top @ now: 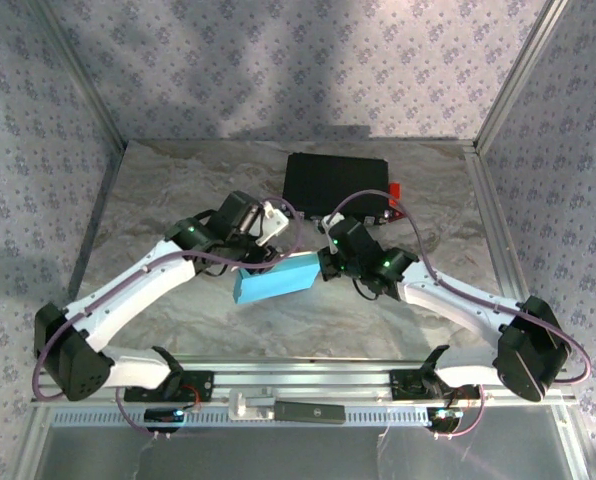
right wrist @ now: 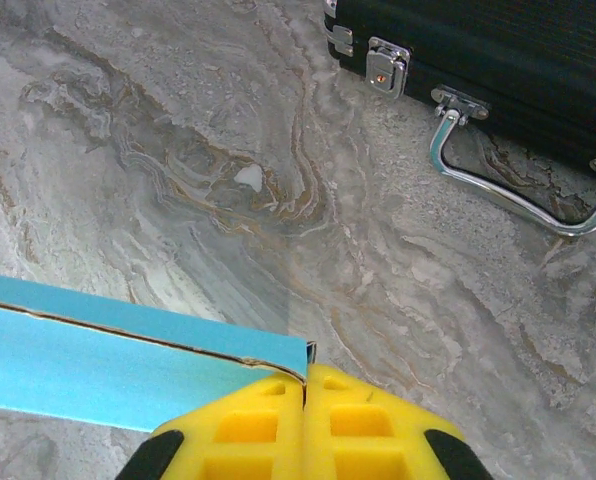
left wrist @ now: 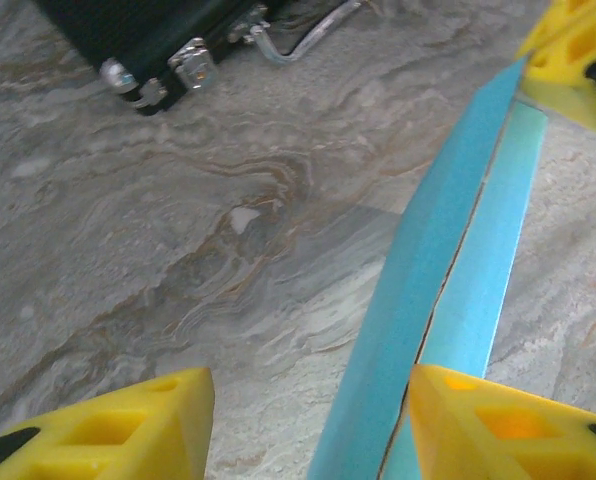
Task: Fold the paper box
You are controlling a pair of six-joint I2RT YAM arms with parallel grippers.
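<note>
The left fingers [left wrist: 128,420] are spread, one just beside the paper box [top: 276,279], which hangs between both sets of fingers, seemingly clear of the counter [top: 168,215]. It looks like light, thin card that creases easily, so it is best held at its folded edges. The right fingers [right wrist: 248,425] pinch its end corner. Beyond them the black case [top: 338,180] is latched, its contents hidden.

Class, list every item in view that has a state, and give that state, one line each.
paper box: folded up, seam slightly gaping.
black case: closed.
left end effector: open around the paper box.
right end effector: shut on the paper box.
</note>
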